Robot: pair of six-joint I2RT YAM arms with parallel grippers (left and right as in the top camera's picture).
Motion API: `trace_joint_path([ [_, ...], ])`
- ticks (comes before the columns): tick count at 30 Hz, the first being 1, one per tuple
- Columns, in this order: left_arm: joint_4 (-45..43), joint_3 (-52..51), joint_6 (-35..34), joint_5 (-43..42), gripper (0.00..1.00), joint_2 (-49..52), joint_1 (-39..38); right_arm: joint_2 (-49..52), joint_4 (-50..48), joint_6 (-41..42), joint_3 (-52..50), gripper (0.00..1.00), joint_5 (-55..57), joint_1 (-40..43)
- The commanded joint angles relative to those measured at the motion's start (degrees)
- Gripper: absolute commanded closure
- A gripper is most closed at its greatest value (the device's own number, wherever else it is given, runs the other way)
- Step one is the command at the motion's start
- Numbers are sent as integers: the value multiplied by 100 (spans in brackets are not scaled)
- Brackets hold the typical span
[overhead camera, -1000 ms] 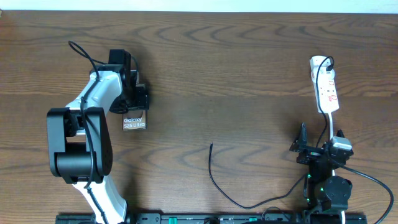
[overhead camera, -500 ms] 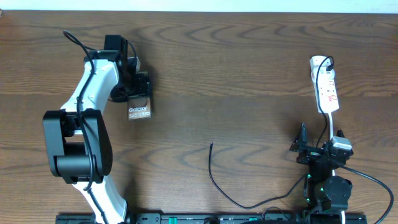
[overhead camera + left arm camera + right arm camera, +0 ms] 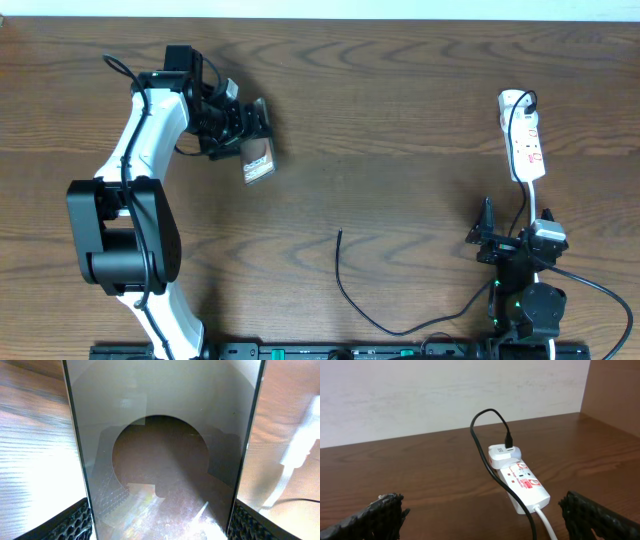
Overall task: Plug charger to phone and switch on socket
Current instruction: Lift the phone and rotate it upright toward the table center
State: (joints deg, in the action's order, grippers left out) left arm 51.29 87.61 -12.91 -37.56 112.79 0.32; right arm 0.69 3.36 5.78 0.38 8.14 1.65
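While the left claw (image 3: 243, 132) grips the phone (image 3: 258, 162) over the table's (image 3: 400, 100) left and the right claw (image 3: 482, 235) gapes empty near the socket (image 3: 524, 148), best lay the phone flat, port toward the charger (image 3: 340, 236) mid-table.

White left arm (image 3: 150, 128), blk joints

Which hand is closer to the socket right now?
Right. The right hand sits open just short of the socket, on the robot's side of it. The left hand is far across the table, gripping the phone.
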Motion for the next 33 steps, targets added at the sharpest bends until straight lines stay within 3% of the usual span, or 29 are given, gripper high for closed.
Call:
trace_joint_path([
  [1, -57, 146, -748, -1276, 93, -52, 24, -31, 24, -72, -7, 1, -15, 24],
  [8, -527, 146, -1554, -2876, 93, -52, 24, -31, 24, -72, -7, 1, -15, 24],
  [14, -861, 146, -2365, -3663, 93, -52, 24, -31, 26, -72, -7, 1, -15, 24],
  [25, -1080, 146, -2669, -4155, 93, -52, 24, -31, 24, -72, -7, 1, -15, 24],
  [33, -1779, 146, -3460, -4288, 93, -52, 24, -31, 24, -72, -7, 1, -15, 24],
])
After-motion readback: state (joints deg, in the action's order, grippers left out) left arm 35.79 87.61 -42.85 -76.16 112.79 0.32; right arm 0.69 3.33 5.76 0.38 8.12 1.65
